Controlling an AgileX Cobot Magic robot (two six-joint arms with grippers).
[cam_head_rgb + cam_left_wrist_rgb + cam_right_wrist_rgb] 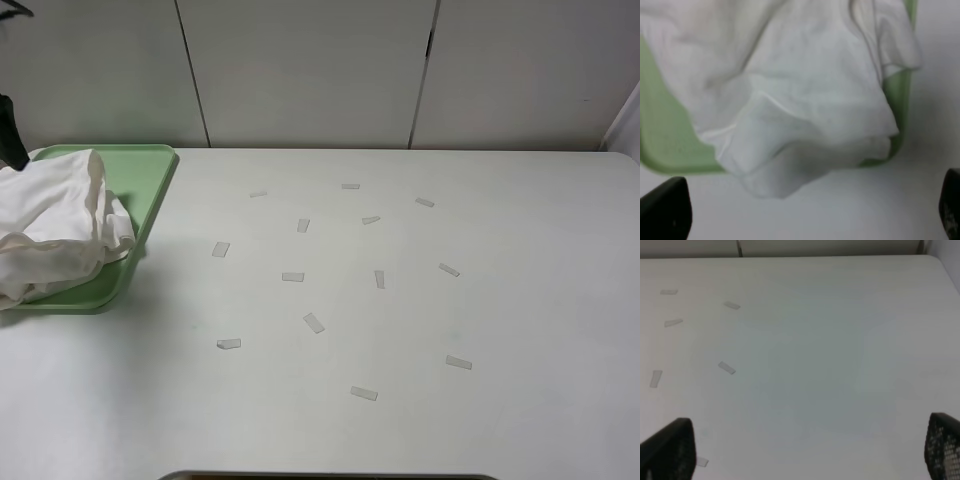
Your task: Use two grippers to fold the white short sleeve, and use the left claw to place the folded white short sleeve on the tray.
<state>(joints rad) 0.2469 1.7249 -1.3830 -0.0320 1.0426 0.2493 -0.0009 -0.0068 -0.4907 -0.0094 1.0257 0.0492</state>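
Exterior high view: white short sleeve lies bunched on the tray, upper left, overhanging its near rim and cut off by the frame edge. Bench broadly open. Both pincers, left and right, stand spread, holding nothing.

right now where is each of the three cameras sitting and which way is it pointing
Exterior high: mounted high, looking down on the white table, with the tray and white short sleeve at far left; a dark piece of arm shows at the left edge.
Left wrist: over the shirt on the tray; the left claw has open jaws holding nothing.
Right wrist: over bare table with tape strips; the right gripper is open.
Exterior and left wrist share shirt and tray.
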